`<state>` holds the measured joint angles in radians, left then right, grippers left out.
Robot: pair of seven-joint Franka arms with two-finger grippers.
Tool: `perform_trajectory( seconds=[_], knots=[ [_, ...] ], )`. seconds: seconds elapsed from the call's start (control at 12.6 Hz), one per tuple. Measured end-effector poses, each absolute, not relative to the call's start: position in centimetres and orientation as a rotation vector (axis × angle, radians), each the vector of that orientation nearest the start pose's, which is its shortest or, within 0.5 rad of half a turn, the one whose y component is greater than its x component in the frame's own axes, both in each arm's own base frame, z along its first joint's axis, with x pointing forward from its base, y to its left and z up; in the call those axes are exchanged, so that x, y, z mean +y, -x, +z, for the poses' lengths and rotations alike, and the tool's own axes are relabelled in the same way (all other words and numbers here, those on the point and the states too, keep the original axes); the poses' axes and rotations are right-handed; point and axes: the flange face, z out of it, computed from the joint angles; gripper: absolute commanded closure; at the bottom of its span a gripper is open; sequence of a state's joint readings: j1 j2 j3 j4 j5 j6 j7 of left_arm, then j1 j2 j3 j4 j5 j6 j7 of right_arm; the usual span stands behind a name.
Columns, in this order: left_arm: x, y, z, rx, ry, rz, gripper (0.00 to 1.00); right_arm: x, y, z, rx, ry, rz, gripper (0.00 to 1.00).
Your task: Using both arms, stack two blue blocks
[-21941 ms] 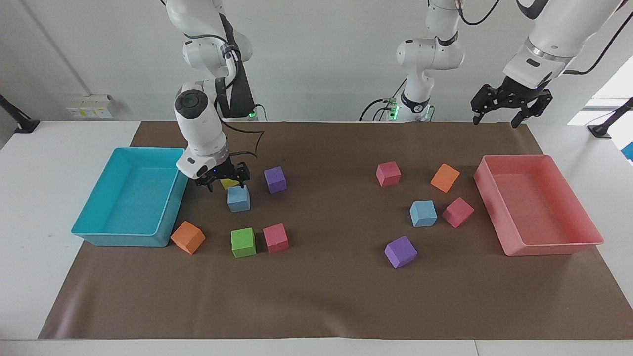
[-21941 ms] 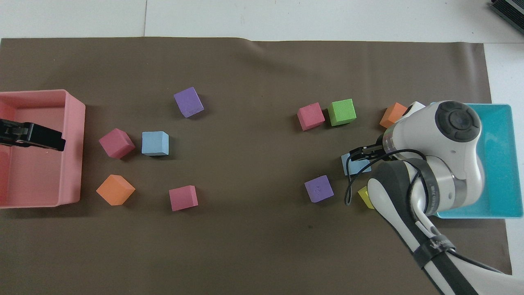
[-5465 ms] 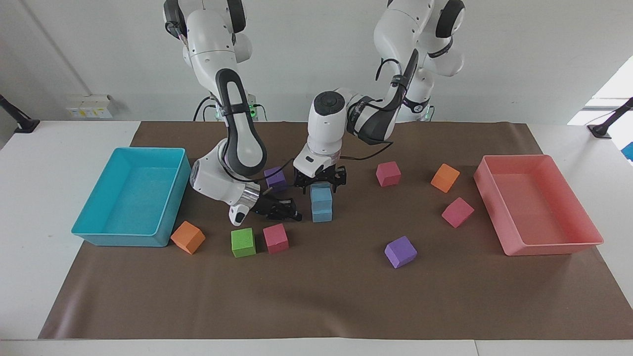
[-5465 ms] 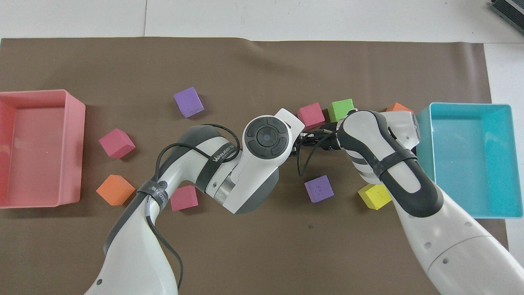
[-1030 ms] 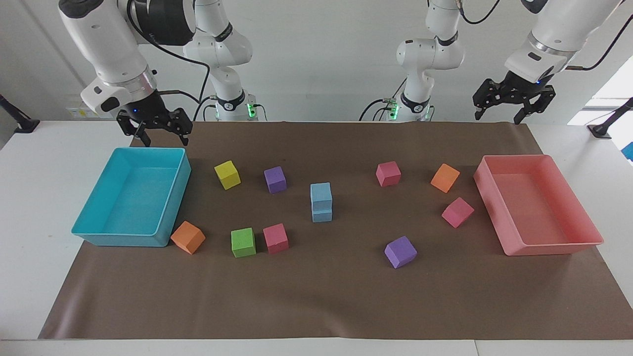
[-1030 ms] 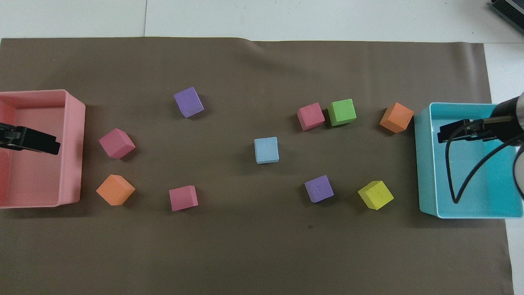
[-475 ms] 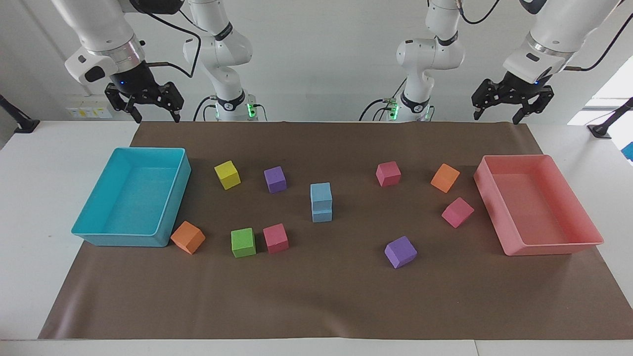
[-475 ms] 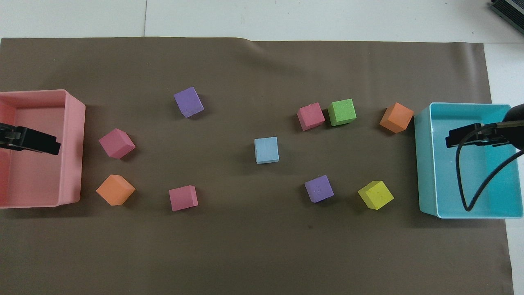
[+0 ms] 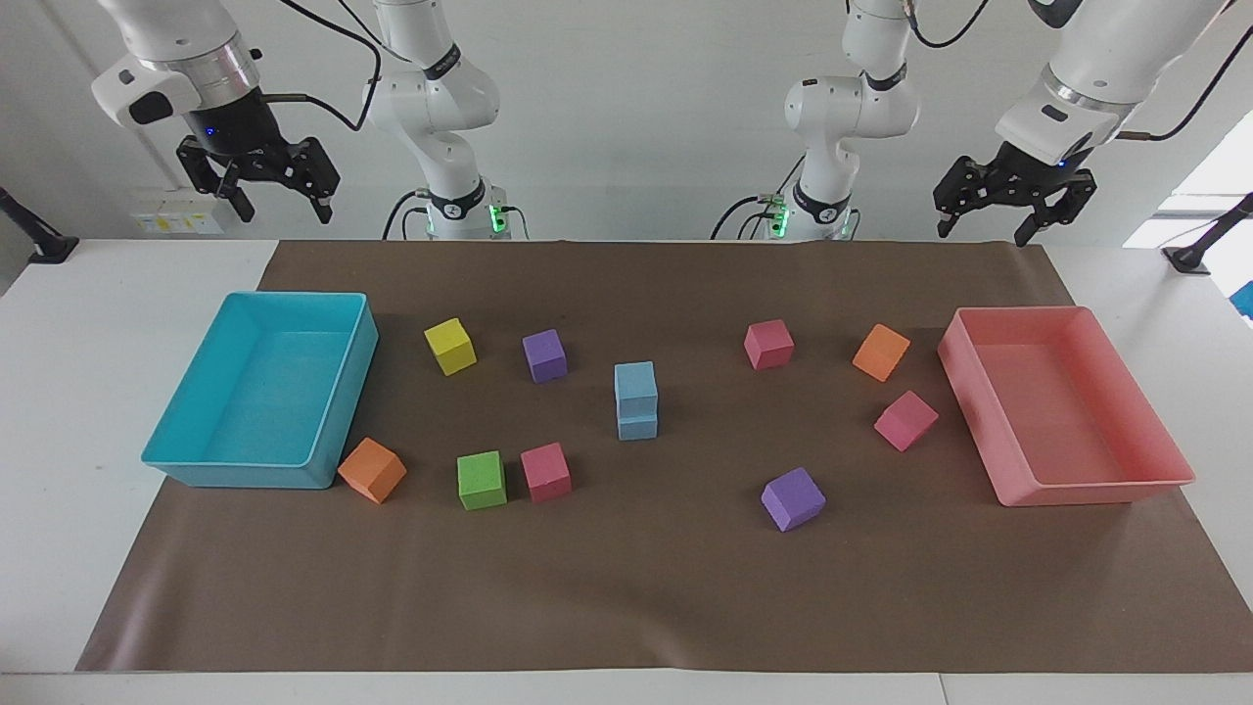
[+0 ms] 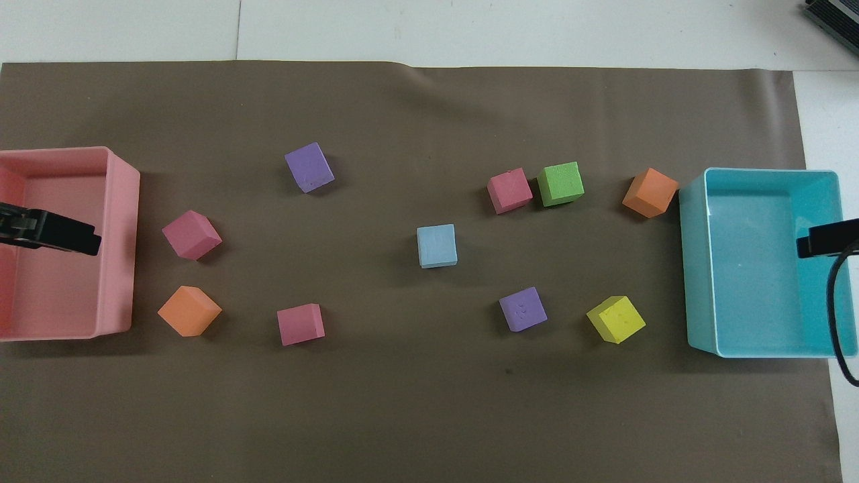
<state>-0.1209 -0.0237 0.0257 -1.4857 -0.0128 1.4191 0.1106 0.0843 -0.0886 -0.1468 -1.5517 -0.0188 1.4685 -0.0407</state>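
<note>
The two light sky-blue foam cubes stand stacked, one on the other, in the middle of the desk. The left gripper and the right gripper hang high over opposite desk ends, fingers apart, both equally far from the stack.

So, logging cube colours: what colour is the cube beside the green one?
Pink; the pink cube sits beside the green cube, clearest in the facing view.

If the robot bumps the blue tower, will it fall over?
Probably, if bumped hard. The top blue block just rests on the bottom blue block, with nothing holding them. They look like soft matte foam, so likely light and easily nudged. Flat faces mean they would topple, not roll.
</note>
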Motion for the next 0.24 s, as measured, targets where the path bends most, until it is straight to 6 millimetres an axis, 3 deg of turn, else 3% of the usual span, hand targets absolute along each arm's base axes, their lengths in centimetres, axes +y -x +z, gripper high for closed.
perform_trajectory(
  seconds=[0.24],
  knots=[
    [-5.18,-52.85,66.39,0.327,3.138,0.067,0.0,-3.29,-51.53,66.97,-0.032,3.148,-0.004,0.0]
  ],
)
